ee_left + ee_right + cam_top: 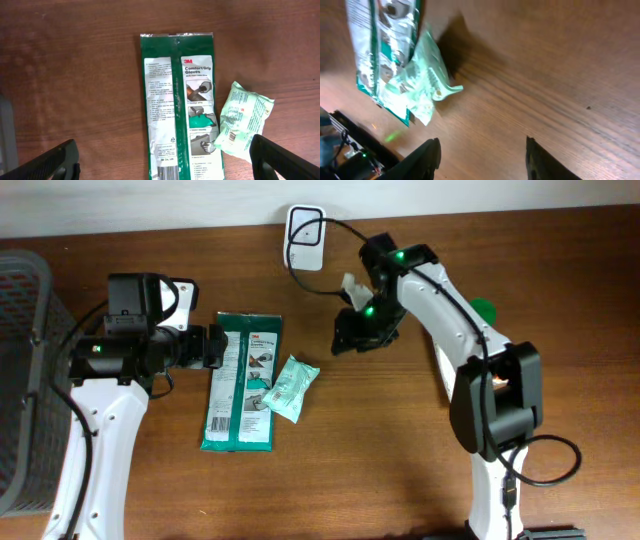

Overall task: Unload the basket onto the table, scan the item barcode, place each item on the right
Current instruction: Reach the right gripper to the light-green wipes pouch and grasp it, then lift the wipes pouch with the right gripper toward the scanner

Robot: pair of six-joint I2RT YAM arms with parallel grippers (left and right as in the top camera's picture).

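Table (400, 460), dark wood. Green glove packet (243, 385) lies flat, left of the table's centre, long axis running from the far edge toward the near edge, printed panels facing up. A block of fine print sits near the packet's near end in the left wrist view, too small to read. Small pale-green packet (293, 388) lies tilted just beside it on the right; one corner overlaps the glove packet's right edge. Left gripper (218, 348) hangs at the glove packet's far-left corner, fingers spread wide, nothing between them, no contact visible. Right gripper (345, 338) is to the right of both packets and nearer the far edge, pointing toward them; its fingers stand apart and only bare wood shows between them. Nothing rests on top of the glove packet apart from that overlapping corner. A grey mesh basket (22, 290) stands along the left edge, behind the left arm. A white device (305, 230) sits at the far edge, about mid-width. A green round object (483, 308) shows partly behind the right arm, identity unclear.
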